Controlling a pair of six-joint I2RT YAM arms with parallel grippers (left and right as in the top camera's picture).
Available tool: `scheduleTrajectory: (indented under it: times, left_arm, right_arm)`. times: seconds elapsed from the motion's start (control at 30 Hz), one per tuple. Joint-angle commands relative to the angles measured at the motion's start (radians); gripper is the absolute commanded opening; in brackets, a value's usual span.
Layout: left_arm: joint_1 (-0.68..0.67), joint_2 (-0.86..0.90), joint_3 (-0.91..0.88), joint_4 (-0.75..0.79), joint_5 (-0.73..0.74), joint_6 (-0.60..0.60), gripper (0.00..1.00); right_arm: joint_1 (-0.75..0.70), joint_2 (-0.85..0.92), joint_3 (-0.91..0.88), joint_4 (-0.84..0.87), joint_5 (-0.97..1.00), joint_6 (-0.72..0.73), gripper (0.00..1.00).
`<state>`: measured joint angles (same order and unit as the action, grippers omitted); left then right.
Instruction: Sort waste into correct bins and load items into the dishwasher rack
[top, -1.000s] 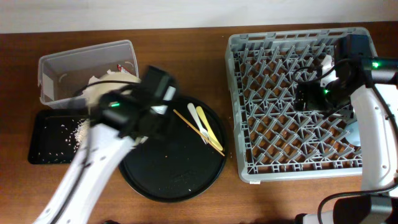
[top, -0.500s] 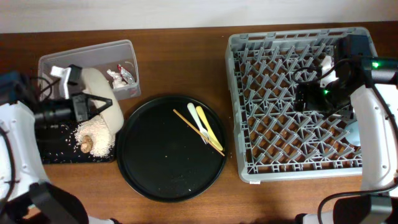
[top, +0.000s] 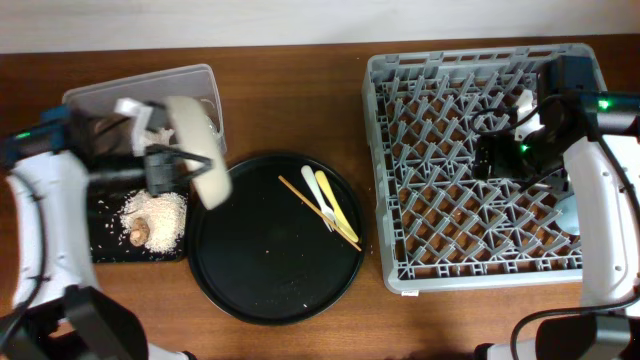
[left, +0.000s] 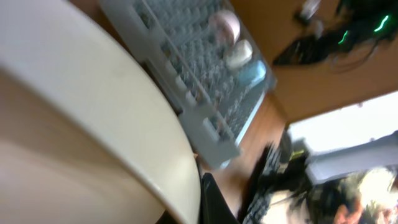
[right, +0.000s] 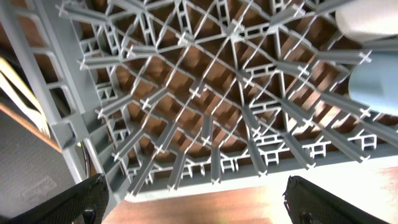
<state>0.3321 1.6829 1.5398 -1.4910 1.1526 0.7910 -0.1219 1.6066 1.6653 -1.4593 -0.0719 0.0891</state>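
Left hand (top: 160, 168) grasps the cream bowl (top: 195, 150) by its rim. The bowl is tipped on edge between the clear tub (top: 100, 95) and the round black tray (top: 270, 290). Rice (top: 158, 212) is heaped on the flat black tray (top: 105, 245). Right hand (top: 497, 152) is released and empty over the dishwasher rack (top: 400, 270). Judgement: set the bowl down on the round black tray, clear of the right arm.

Left arm (top: 42, 225) extends from the near edge, wrist turned sideways. The left gripper (top: 168, 165) is clamped on the rim of the bowl (top: 195, 140), which tilts just ahead of it. Right arm (top: 600, 200) is bent at the elbow, the right gripper (right: 196, 186) pointing down with its fingers (right: 87, 199) spread wide.
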Motion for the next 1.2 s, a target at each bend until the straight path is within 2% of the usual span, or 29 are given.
scheduleTrajectory:
  times: [0.0,0.03,0.07,0.13,0.2,0.3,0.33,0.47,0.53,0.6,0.7,0.77,0.83,0.9,1.0,1.03,1.07,1.1,1.17]
  left_arm:
    - [-0.302,-0.031,0.01,0.158,-0.362,-0.319,0.0]
    - [-0.404,-0.03,0.01,0.216,-0.497,-0.417,0.0]
    - [-0.524,-0.028,0.009,0.272,-0.708,-0.535,0.0]
    - [-0.675,-0.006,0.009,0.308,-0.869,-0.567,0.0]
    - [-0.822,0.093,0.008,0.286,-1.105,-0.671,0.0]
    - [-0.873,0.22,0.001,0.239,-1.191,-0.785,0.0]
    - [-0.874,0.24,-0.008,0.229,-1.268,-0.866,0.0]
    - [-0.872,0.247,-0.016,0.222,-1.257,-0.877,0.02]
    - [-0.873,0.247,-0.016,0.22,-1.185,-0.877,0.02]
    - [-0.873,0.247,-0.016,0.216,-1.176,-0.877,0.13]
    - [-0.873,0.247,-0.016,0.192,-1.163,-0.877,0.38]
    - [-0.871,0.244,-0.001,0.188,-1.144,-0.877,0.43]
    - [-0.843,0.192,0.05,0.189,-1.16,-0.877,0.5]
    - [-0.797,0.139,0.066,0.189,-1.175,-0.877,0.53]
    - [-0.58,0.02,0.066,0.156,-1.178,-0.944,0.58]
    - [-0.481,0.004,0.066,0.13,-1.178,-1.037,0.6]
    - [-0.407,0.003,0.066,0.108,-1.178,-1.1,0.66]
    - [-0.34,0.003,0.066,0.087,-1.178,-1.143,0.73]
    - [-0.23,0.003,0.066,0.052,-1.179,-1.169,0.75]
  right_arm:
    - [-0.003,-0.016,0.008,0.0,0.005,-0.006,0.95]
    - [-0.003,-0.016,0.008,0.0,0.005,-0.006,0.95]
    - [-0.003,-0.016,0.008,0.0,0.004,-0.006,0.95]
    - [-0.003,-0.016,0.008,0.0,0.005,-0.007,0.95]
    - [-0.003,-0.016,0.008,0.0,0.004,-0.007,0.95]
    - [-0.003,-0.016,0.008,0.0,0.005,-0.007,0.95]
    - [-0.003,-0.016,0.008,0.0,0.005,-0.007,0.95]
    - [-0.003,-0.016,0.008,0.0,0.004,-0.007,0.95]
    - [-0.003,-0.016,0.008,0.0,0.004,-0.007,0.95]
    - [-0.003,-0.016,0.008,0.0,0.005,-0.007,0.95]
    - [-0.003,-0.016,0.008,0.0,0.005,-0.007,0.95]
    - [-0.003,-0.016,0.008,0.0,0.004,-0.007,0.95]
    - [-0.003,-0.016,0.008,0.0,0.0,-0.007,0.96]
    - [-0.002,-0.016,0.009,0.002,-0.055,-0.048,0.98]
    - [0.019,-0.016,0.009,0.029,-0.306,-0.119,1.0]
    - [0.082,-0.016,0.009,0.063,-0.317,-0.12,0.99]
    - [0.161,-0.016,0.009,0.1,-0.315,-0.12,0.99]
    - [0.256,-0.011,0.009,0.146,-0.29,-0.118,0.99]
    - [0.403,0.024,0.008,0.206,-0.209,-0.094,0.98]
